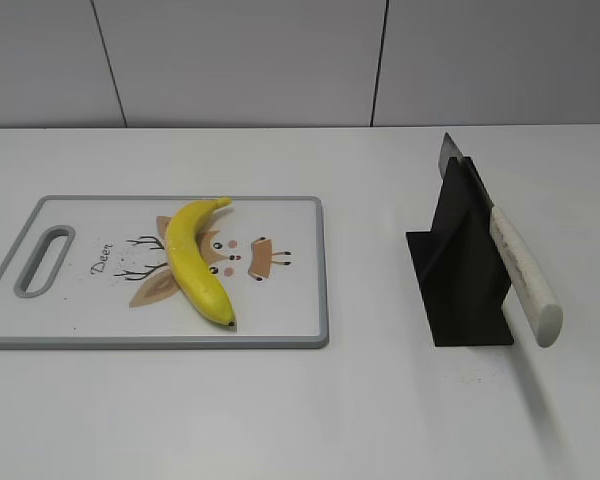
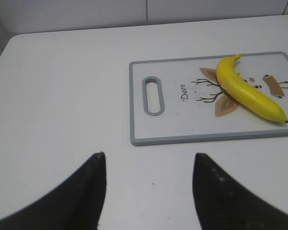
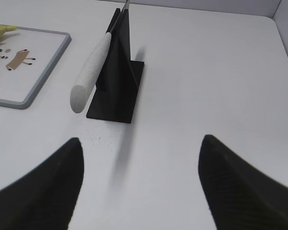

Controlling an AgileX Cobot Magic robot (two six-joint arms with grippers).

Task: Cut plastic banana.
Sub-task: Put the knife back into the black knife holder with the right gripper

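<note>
The left gripper [image 2: 149,191] is held with its jaws apart and empty above bare table, near the handle end of the cutting board [image 2: 139,139]. The right gripper [image 3: 141,187] is likewise spread wide and empty, just short of the knife stand [image 3: 117,91].

The step in hand is judged to be taking the knife [image 3: 90,72]. The pale handle, which slopes down off the stand toward the right gripper, should be approached along its axis and clamped mid-length, then drawn out in line with the slot.

The banana [image 1: 193,262] lies flat on the board. In the exterior view, its long axis runs roughly front to back, stem pointing away and right, dark tip toward the camera.
</note>
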